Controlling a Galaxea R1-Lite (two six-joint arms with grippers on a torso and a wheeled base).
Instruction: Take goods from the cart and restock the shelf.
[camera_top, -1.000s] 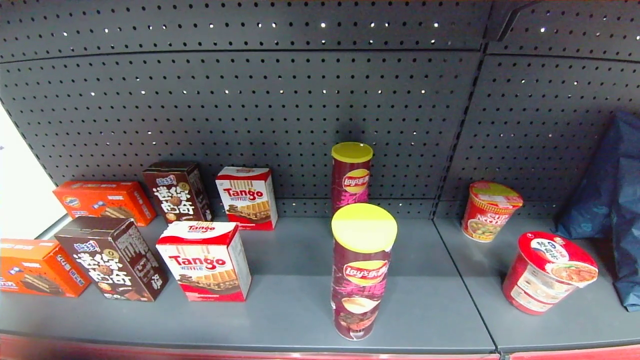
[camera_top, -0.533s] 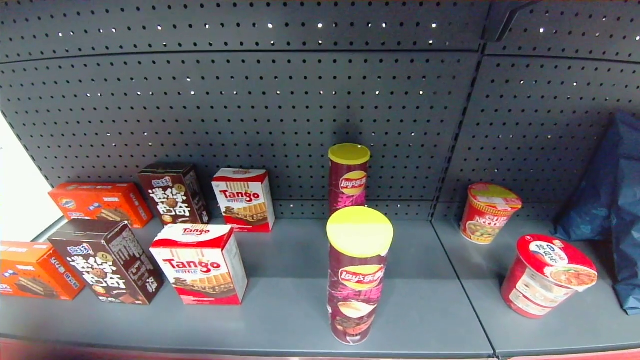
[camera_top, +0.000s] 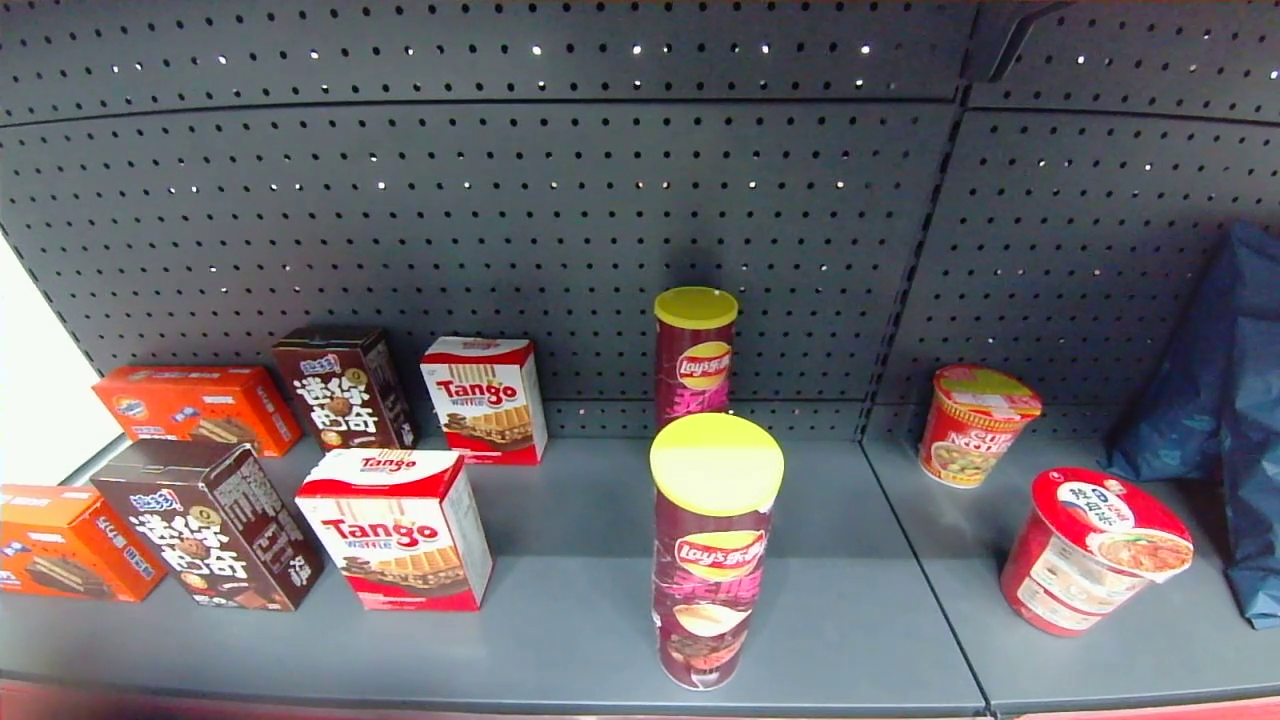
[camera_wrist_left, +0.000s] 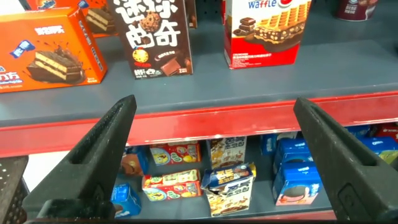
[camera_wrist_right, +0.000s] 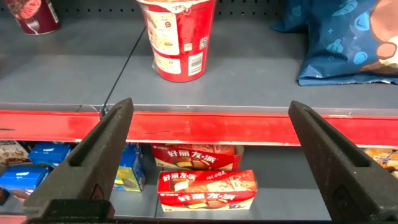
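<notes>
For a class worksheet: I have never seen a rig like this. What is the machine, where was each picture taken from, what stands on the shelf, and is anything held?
This is a two-armed robot on wheels, restocking a shop. The wide picture comes from a camera on its head, looking down at the grey shelf. On it stand orange boxes, brown cookie boxes, red-and-white wafer boxes, two chip cans, two noodle cups and a blue bag. The other two pictures come from cameras on its wrists. The dark wedges there are the fingers of the left hand and the right hand. Both hands are open, before the shelf's red edge, and hold nothing.
</notes>
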